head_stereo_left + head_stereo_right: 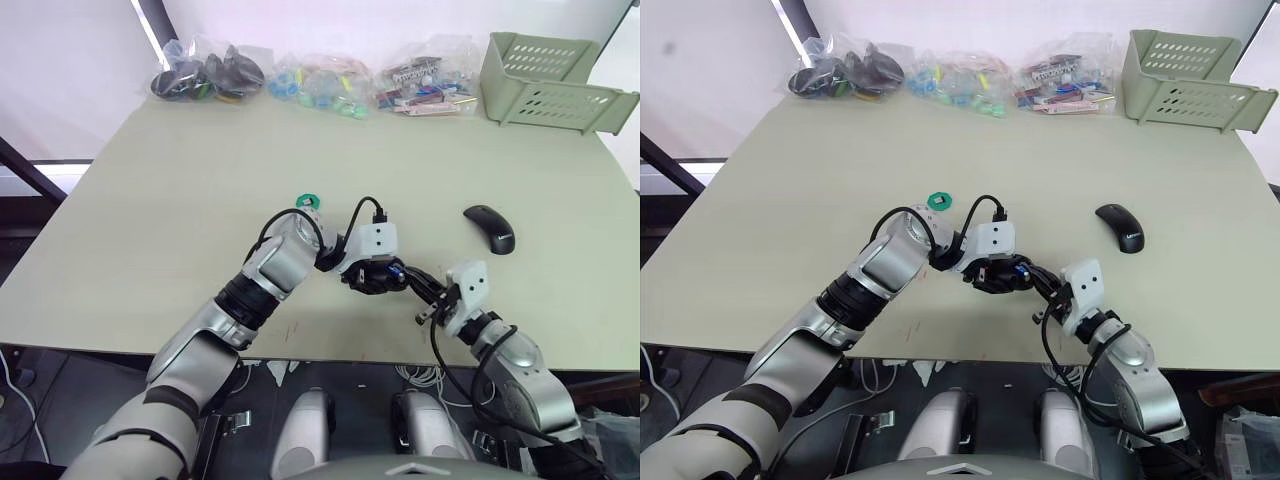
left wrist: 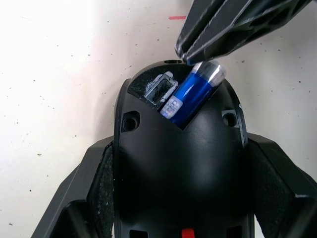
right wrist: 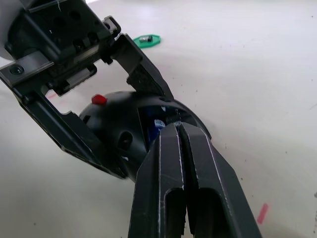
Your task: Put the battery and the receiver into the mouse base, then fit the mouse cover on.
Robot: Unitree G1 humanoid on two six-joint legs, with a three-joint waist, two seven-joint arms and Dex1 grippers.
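Battery (image 2: pixel 194 92) lies slanted in mouse base (image 2: pixel 178 163), not fully seated; left gripper (image 1: pixel 372 272) clamps the base near the table edge. Right gripper (image 3: pixel 179 130), fingers pressed together, pushes the battery's end. Receiver (image 3: pixel 145 38) waits on green disc (image 1: pixel 307 201); mouse cover (image 1: pixel 490 228) well apart, unfitted.

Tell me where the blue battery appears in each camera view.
Left eye view: battery between the two pincers.
Right eye view: in the same place.
Left wrist view: lying tilted in the mouse base.
Right wrist view: a blue sliver above the right pincer.
Shared landmark: the mouse base.
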